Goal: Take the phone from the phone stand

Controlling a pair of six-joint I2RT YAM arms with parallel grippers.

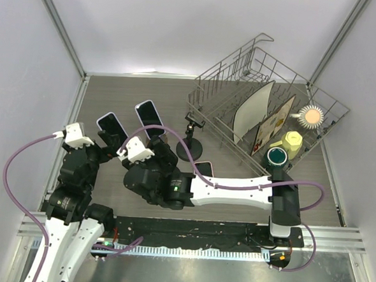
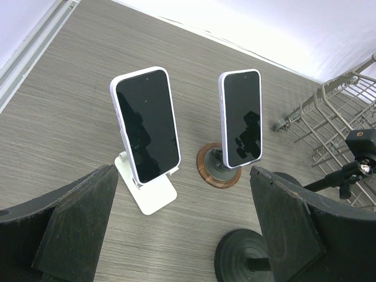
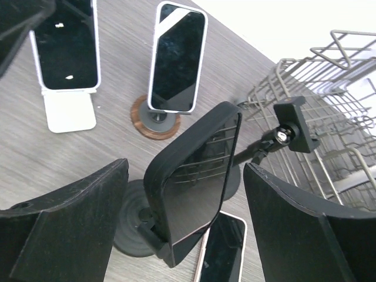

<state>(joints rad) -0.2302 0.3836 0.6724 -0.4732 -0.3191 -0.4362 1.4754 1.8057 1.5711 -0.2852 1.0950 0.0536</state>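
My right arm (image 1: 236, 187) lies stretched low across the near side of the tabletop (image 1: 140, 93), from its base on the right over to the left, with the wrist turned toward the far wall. From its wrist camera, the right fingers (image 3: 64, 229) are spread wide, one on each side of a black-cased phone (image 3: 194, 176). That phone leans back on a black stand (image 3: 132, 232) with a round foot. I see a gap on both sides, so the fingers are released and hold nothing. The phone sits on its stand between them.

My left arm (image 1: 73, 191) is folded close to its base, wrist angled up and toward the far right. The left fingers (image 2: 70, 235) are fully parted and empty, well short of the two phones they face. A white-cased phone (image 2: 147, 126) rests tilted on a white stand (image 2: 150, 194). Just right of it, a second phone (image 2: 241, 117) stands on a round wood-rimmed stand (image 2: 217, 167).

Another phone (image 3: 223, 249) lies flat on the tabletop beside the black stand's foot. An empty clamp stand (image 3: 294, 124) rises near the wire dish rack (image 1: 243, 74).
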